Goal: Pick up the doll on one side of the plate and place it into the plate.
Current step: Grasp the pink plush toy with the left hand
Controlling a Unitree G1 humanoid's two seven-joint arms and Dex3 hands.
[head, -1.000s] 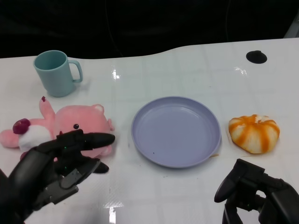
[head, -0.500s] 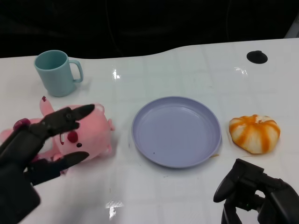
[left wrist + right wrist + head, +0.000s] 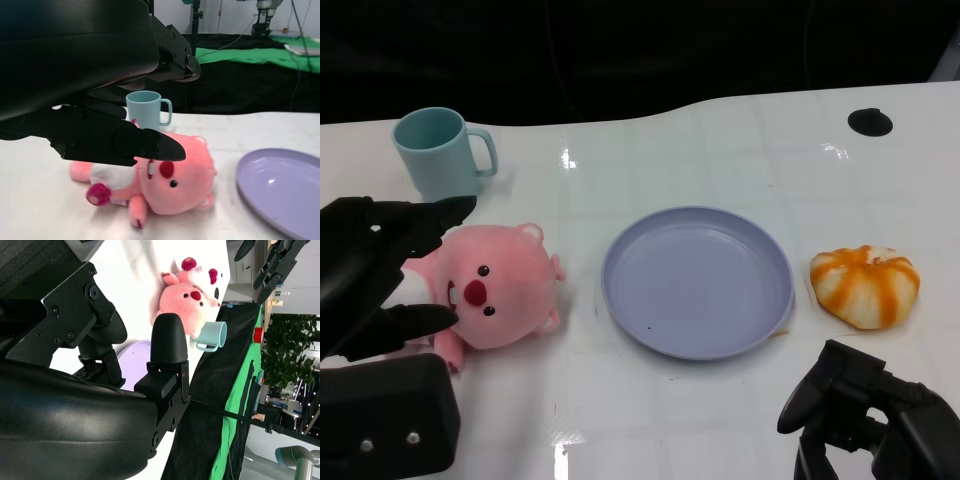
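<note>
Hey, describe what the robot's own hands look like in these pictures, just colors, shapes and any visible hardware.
Both hands are matte black. The left hand has long tapering fingers with rounded tips, and a boxy black block with small screws sits behind it. The right hand looks chunkier, with angular segmented fingers. In the right wrist view, its rounded glossy shell carries a bracket studded with screw heads. No cables or markings show.

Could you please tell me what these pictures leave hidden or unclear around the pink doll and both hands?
- Doll: head view, body hidden behind the left hand; contact unclear.
- Right hand: head view, cut off by the bottom edge.
- Plate: left wrist view, cut off by the edge.
</note>
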